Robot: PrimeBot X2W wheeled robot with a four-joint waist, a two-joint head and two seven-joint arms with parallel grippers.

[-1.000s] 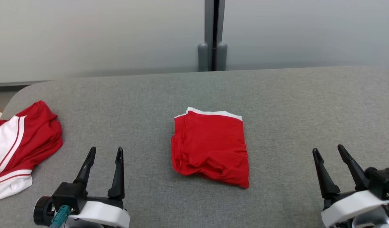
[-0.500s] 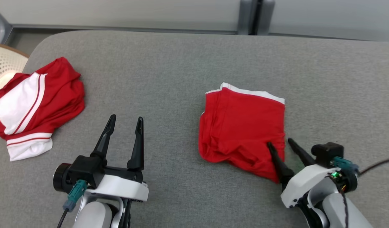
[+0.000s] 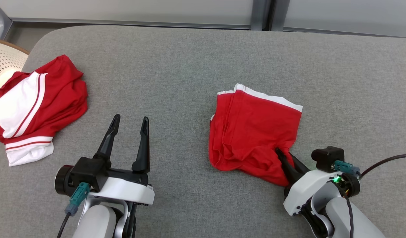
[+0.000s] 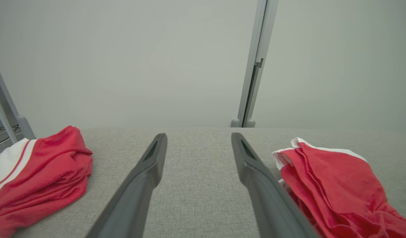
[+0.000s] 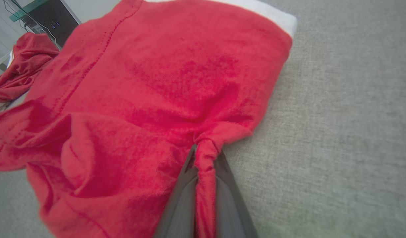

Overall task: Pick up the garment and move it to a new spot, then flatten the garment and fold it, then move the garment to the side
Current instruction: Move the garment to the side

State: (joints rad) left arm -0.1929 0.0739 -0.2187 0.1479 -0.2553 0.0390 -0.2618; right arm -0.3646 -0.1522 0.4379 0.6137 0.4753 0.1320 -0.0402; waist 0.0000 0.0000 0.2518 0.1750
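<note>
Right now the garment (image 3: 252,132) — red, with a white band (image 3: 272,99) along its far edge — lies as a rough folded block near the middle of the grey tabletop (image 3: 176,66).

Right hand (image 3: 284,155): clenched on the garment's near corner. In the right wrist view a twist of red cloth is bunched between the two dark fingers and the fabric around it is drawn into creases toward the pinch. The rest of the block lies flat on the tabletop, so nothing is lifted yet. Likely reason for the corner grip: an edge is the easiest place to get cloth between thin fingers without going under the stack.

Left hand (image 3: 131,117): released, fingers spread, nothing between them. It hovers over the tabletop's near side, well apart from the garment, and looks parked out of the way.

A second red-and-white garment (image 3: 37,105) sits heaped at the tabletop's left end, probably kept there to leave the middle for working.

Judgement: this grip is the start of a move of the garment across the tabletop — whether the first relocation or the final one to the side, I cannot tell. Risk: a one-corner pull may peel off only the top layers and undo the fold.
</note>
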